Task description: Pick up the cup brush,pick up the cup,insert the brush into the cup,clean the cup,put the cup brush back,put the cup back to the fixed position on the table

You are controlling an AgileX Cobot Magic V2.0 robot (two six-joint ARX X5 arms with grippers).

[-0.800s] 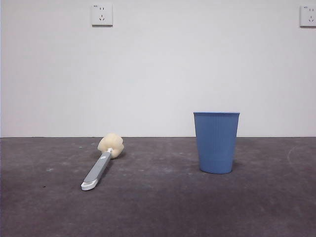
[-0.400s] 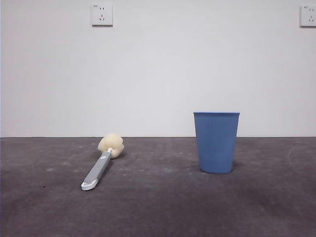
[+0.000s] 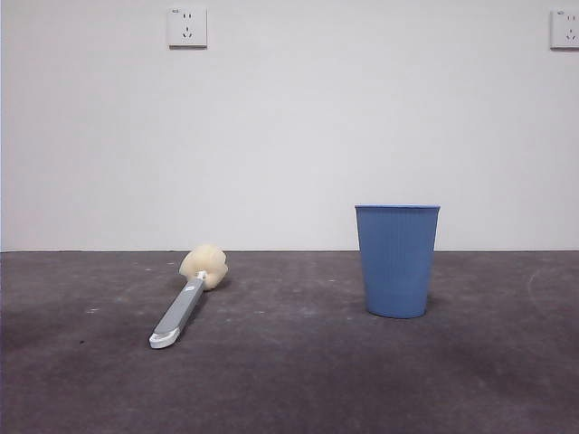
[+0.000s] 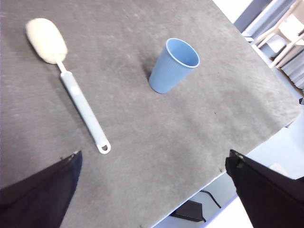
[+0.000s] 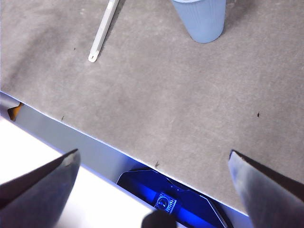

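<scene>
Cup brush and cup set apart on an open desk, both grippers held high near the desk's edge.

The cup brush [image 3: 189, 300] is laid flat on the desk [image 3: 298, 380]; the cup [image 3: 396, 260] is stood upright well apart from it, with bare surface between. The left gripper [image 4: 152, 190] and right gripper [image 5: 152, 190] are seen with jaws spread wide, nothing gripped. Two wall sockets [image 3: 186, 26] are mounted behind.

Light blue, finely vertical-ribbed plastic tumbler [image 3: 396, 260]; grey flat-handled cup brush [image 3: 188, 295] with white tip and cream-yellow sponge head; dark grey, scuffed matte table [image 3: 298, 380].
</scene>
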